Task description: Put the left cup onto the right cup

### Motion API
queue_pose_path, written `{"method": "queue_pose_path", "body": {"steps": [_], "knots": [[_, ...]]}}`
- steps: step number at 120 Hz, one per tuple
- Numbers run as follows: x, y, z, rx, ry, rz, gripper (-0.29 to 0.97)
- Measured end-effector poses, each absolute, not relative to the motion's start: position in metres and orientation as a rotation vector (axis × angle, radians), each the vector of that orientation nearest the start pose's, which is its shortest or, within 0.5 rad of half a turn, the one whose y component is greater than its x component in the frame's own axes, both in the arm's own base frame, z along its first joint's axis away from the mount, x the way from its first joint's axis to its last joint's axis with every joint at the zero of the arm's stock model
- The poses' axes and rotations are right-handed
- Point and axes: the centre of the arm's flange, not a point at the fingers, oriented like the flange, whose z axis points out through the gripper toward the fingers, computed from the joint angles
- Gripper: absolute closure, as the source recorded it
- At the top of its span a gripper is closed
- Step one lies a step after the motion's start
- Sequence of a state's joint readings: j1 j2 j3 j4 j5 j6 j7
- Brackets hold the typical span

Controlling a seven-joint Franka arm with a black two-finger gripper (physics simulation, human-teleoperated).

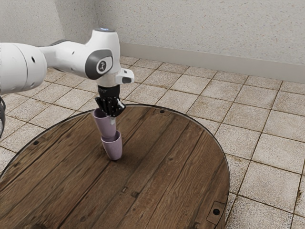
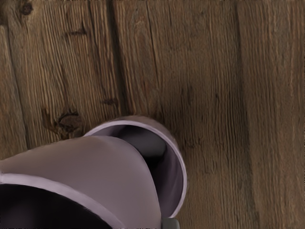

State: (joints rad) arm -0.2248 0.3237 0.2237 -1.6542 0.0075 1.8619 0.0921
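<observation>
Two mauve cups sit nested on the round wooden table [image 1: 167, 171]. The lower cup [image 1: 113, 148] stands on the table, slightly tilted. The upper cup [image 1: 104, 124] leans toward the exterior view's left, its base set inside the lower cup's mouth. My black gripper [image 1: 108, 108] is directly above, shut on the upper cup's rim. In the wrist view the held cup [image 2: 90, 171] looms close under my hand. Its base reaches into the lower cup [image 2: 177, 162], whose rim curves around it.
Dark plank tabletop [image 2: 214, 71] surrounds the cups on all sides. The table's curved edge [image 1: 225, 162] lies far off at the exterior view's right. Tiled floor [image 1: 248, 109] and a pale wall lie beyond it.
</observation>
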Motion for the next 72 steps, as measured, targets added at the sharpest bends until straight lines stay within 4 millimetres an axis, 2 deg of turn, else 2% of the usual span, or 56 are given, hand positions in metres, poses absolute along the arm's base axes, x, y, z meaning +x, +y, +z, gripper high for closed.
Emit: {"method": "queue_pose_path", "body": {"steps": [27,72], "knots": [[0.641,-0.024,0.415,-3.05,0.167,0.161,0.79],[0.635,-0.022,0.407,-3.051,0.12,0.199,0.78]]}}
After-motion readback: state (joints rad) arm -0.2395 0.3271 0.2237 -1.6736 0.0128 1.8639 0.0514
